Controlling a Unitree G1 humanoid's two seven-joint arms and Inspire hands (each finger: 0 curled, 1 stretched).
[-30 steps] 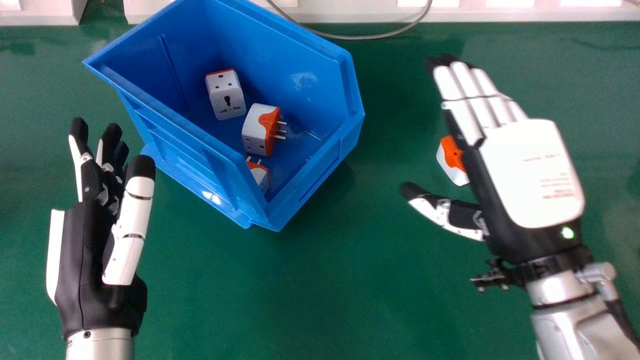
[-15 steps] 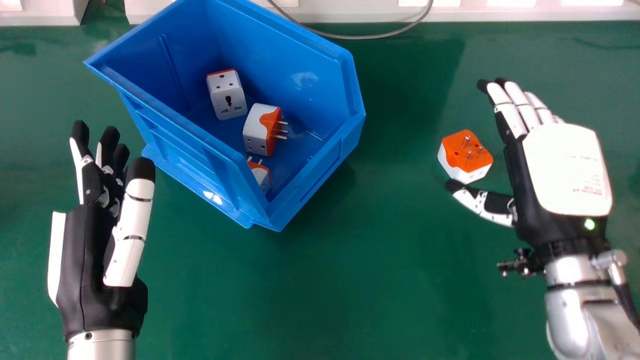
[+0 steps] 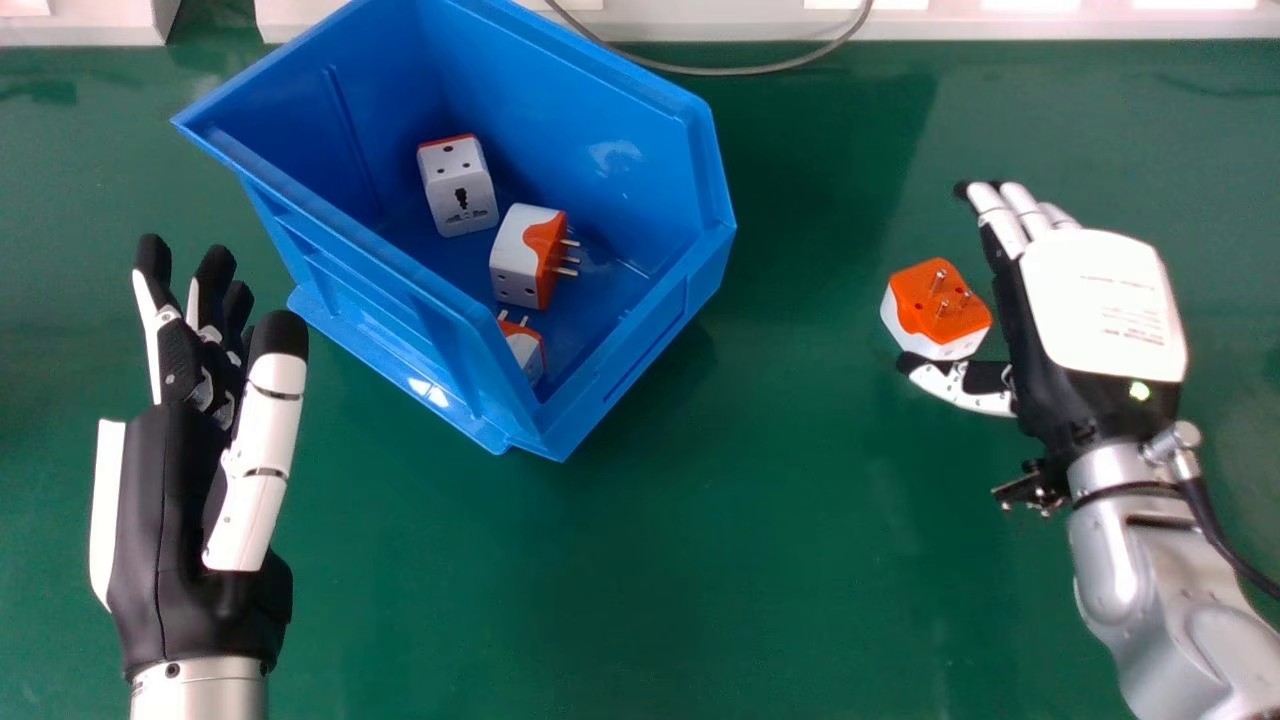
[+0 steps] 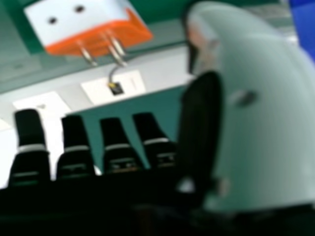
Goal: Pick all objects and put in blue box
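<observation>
Biggest first: smooth green tabletop (image 3: 750,560), slight sheen. White rail (image 3: 700,25), straight-edged, along the far edge.

Blue box (image 3: 575,110) far and left of centre, set at an angle. Glossy hard plastic, open top, flat walls, raised ribs on the outer near-left wall.

My right hand (image 3: 1095,300) is at right, white plate on the back, matte black sides, silver forearm behind. Fingers straight, small gaps between them, thumb out to the left. Pinching nothing. My left hand (image 3: 165,520) is at left, nearer than the box, fingers straight and a bit apart, thumb straight too.

Loose plug adapter (image 3: 915,290) on the table, right of the box, just left of my right palm. Blocky white plastic body, rounded corners, orange face up with metal pins standing. My thumb tip is right at its near side; can't tell if touching.

Three more adapters in the box: far one (image 3: 460,190) with socket holes and an orange edge, middle one (image 3: 518,262) with pins to the right, near one (image 3: 528,355) part-hidden by the wall.

Thin grey cable (image 3: 720,72) curves along the rail.
</observation>
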